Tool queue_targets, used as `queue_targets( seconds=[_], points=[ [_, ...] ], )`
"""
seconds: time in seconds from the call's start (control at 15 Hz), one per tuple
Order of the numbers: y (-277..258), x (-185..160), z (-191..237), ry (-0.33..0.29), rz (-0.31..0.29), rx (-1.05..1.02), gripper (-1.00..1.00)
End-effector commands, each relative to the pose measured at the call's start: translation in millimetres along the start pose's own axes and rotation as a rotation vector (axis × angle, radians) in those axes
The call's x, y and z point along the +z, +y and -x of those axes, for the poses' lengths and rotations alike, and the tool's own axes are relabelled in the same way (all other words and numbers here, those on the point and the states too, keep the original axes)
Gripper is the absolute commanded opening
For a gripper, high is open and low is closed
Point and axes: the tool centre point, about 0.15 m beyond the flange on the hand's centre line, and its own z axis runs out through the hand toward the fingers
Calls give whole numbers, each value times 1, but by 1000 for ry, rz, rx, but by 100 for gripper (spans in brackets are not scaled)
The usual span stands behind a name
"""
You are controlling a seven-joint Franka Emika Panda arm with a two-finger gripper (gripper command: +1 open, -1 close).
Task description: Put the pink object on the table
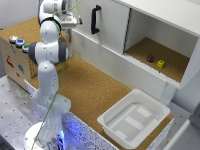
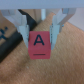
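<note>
Pink object (image 2: 40,45): reddish-pink, dark letter "A" underlined. Surface (image 1: 95,92): speckled brown cork. Tub (image 1: 134,117): white. Cube (image 1: 160,63): yellow-green. Lump (image 1: 150,58): dark purple.

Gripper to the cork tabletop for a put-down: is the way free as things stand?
Probably yes. The gripper holds the pink object between its fingers, and the table shows a wide bare stretch of cork between the arm and the white tub. Nothing visible blocks the descent.

White rounded arm (image 1: 47,75) with grey joints (green cable alongside).
</note>
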Motion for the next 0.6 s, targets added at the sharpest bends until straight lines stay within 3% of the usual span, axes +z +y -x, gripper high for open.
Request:
queue_targets(
  seconds=[0.0,0.2,0.53],
  points=[
    [44,99,54,216,-54,241,-100],
    [62,116,16,216,-36,327,-100],
    [75,137,-45,105,19,369,-100]
  ],
)
